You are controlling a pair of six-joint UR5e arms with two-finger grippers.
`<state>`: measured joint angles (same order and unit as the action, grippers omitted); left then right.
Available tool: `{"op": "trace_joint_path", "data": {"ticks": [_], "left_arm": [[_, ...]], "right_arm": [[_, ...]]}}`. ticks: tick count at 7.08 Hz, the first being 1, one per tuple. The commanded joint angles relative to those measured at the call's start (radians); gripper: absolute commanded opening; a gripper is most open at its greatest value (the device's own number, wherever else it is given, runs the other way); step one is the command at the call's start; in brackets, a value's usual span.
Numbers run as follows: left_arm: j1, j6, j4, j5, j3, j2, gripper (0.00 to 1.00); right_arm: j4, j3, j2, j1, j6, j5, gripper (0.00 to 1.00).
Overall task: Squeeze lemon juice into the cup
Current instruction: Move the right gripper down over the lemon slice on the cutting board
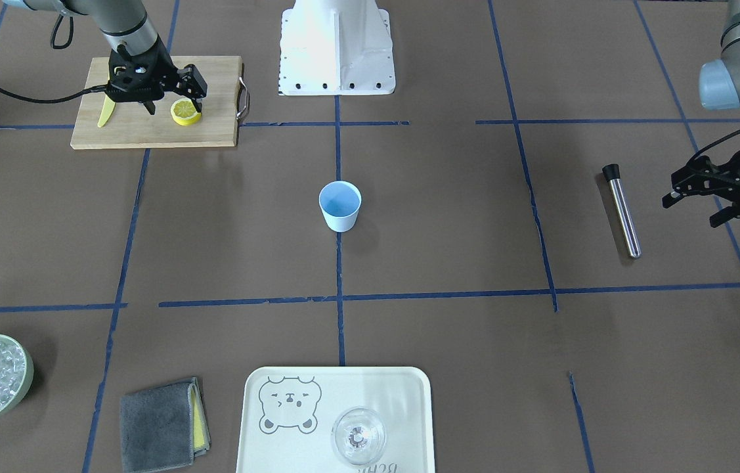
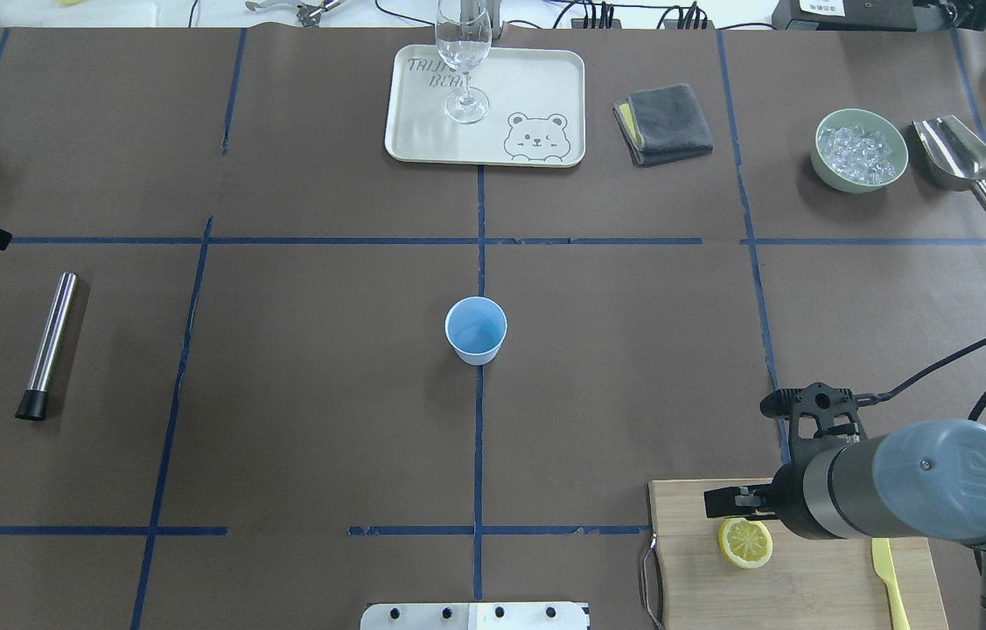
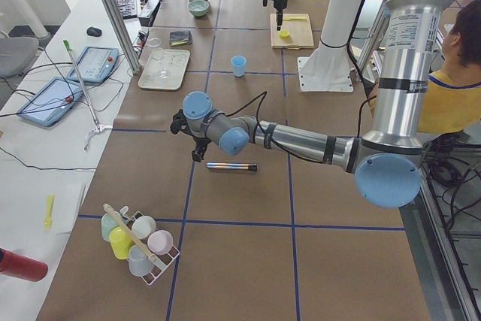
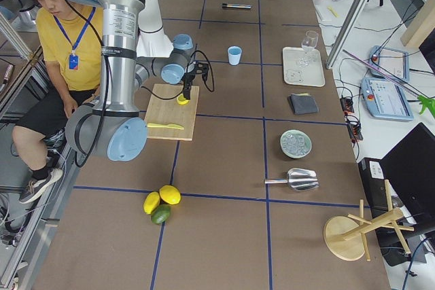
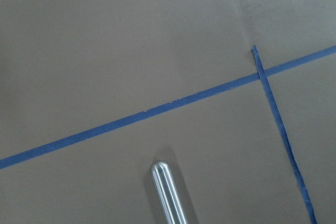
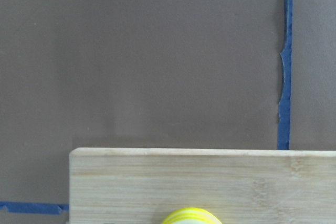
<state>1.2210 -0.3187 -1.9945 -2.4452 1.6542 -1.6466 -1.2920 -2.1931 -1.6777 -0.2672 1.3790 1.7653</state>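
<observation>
Brown paper taped into blue squares covers the counter, and I read the layout as set for reach. The cup [image 1: 340, 205] stands upright on the centre line, well apart from everything else, where either arm could get to it. Its blue inside looks empty.

At the wooden board [image 1: 146, 135] the right pincer [image 1: 174, 106] hangs released, fingers spread, low over the lemon [image 1: 185, 112]. The lemon lies flat on the board close by one finger, and I can't tell whether they touch. A yellow knife [image 1: 106, 113] lies on the board at the pincer's other side. The lemon isn't gripped yet, so I judge the pickup to be the step in hand.

The left pincer [image 1: 690, 213] is released and holds nothing, near a steel rod [image 1: 622, 210], probably just kept clear.

A pale-green bowl [image 1: 27, 378] holds ice. The clear glass [image 1: 358, 435] on the tray [image 1: 402, 401] appears empty.
</observation>
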Motion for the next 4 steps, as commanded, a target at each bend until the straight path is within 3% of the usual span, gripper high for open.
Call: {"op": "trace_joint_path", "data": {"ticks": [1, 4], "left_arm": [[0.000, 0.000, -0.001, 0.000, 0.006, 0.004, 1.00], [0.000, 0.001, -0.003, 0.000, 0.006, 0.008, 1.00]], "right_arm": [[-0.001, 0.024, 0.010, 0.048, 0.008, -0.038, 1.00], [-0.001, 0.065, 0.013, 0.068, 0.008, -0.036, 0.98]]}}
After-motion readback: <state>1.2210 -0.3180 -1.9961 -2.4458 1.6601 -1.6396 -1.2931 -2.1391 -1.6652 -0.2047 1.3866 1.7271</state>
